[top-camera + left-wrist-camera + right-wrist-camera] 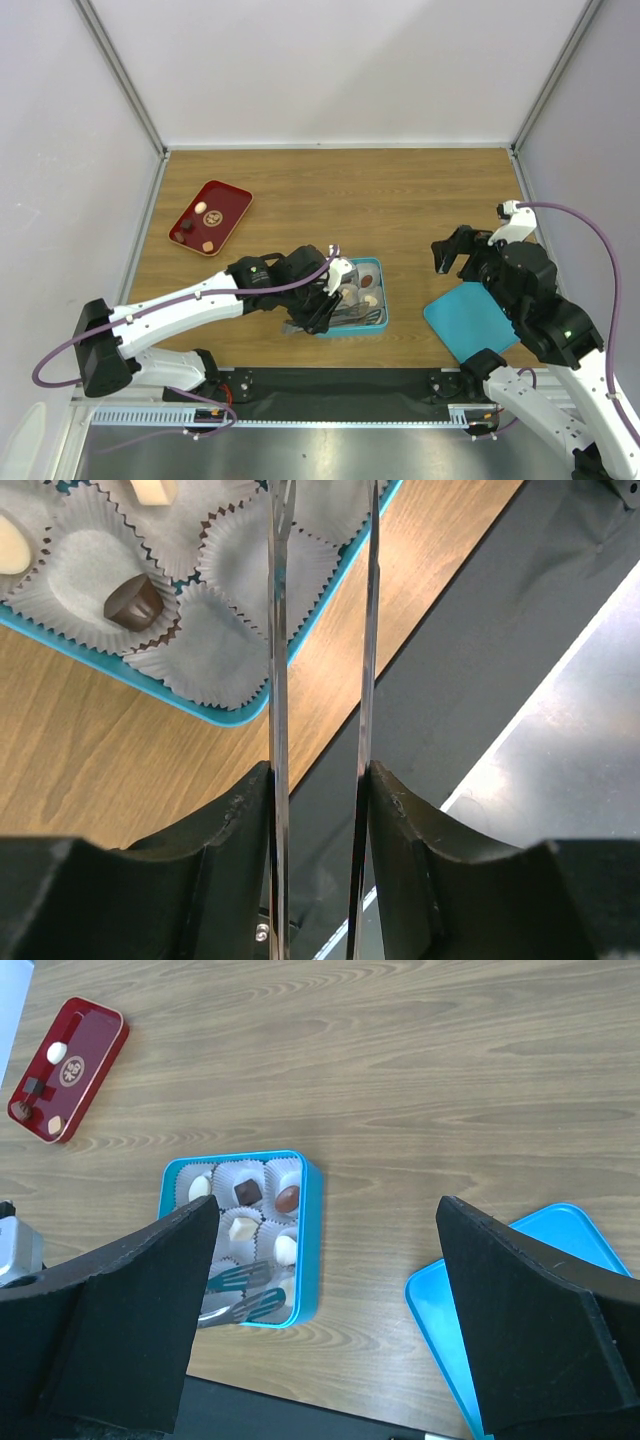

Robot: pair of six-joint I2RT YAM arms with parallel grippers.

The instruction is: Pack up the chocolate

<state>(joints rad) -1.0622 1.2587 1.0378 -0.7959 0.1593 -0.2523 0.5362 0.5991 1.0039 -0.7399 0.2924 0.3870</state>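
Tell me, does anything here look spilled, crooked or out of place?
Nothing is spilled. One small oddity: a dark brown chocolate seems to lie tilted and off-centre in its white crinkled paper cup, near a corner of the shallow teal box, beside the thin metal tongs.

blue box (312, 1240) of chocolates (247, 1192) with tongs (235, 1280) tips inside, blue lid (430, 1300) near, red tray (95, 1035) well apart

The wooden tabletop (400, 200) carries a red tray (228, 203) at upper left, an open teal box (383, 300) at lower centre, and a flat teal lid (470, 318) at lower right.
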